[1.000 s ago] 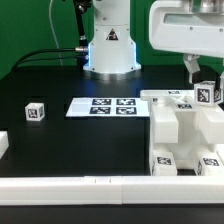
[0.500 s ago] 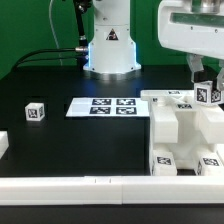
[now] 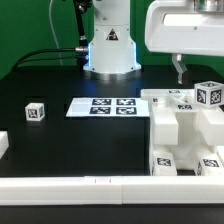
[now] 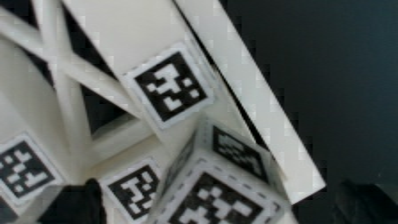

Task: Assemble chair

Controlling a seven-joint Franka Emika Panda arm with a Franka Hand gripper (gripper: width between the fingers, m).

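Fingers [image 3: 180, 68] of the gripper [image 3: 181, 73] hang just above the back edge of the chair [image 3: 185, 128], which stands as a joined white blocky structure at the exterior view's right, on the black table [image 3: 60, 145]. Only one grey finger shows clearly below the white gripper body, and it touches nothing; whether the jaws stand apart or together cannot be told from either view. A tagged block [image 3: 210, 95] sits on top of the chair, to the exterior view's right of the finger and apart from it, with nothing clasping it. The wrist view shows slanted white bars [image 4: 228, 60] and several square tags very close, blurred, with no clear sight of the fingertips. A loose cube [image 3: 35, 112] with a tag lies well apart at the exterior view's left, and the marker board [image 3: 103, 105] lies flat between it and the chair. A long white border rail [image 3: 90, 186] runs along the near edge.
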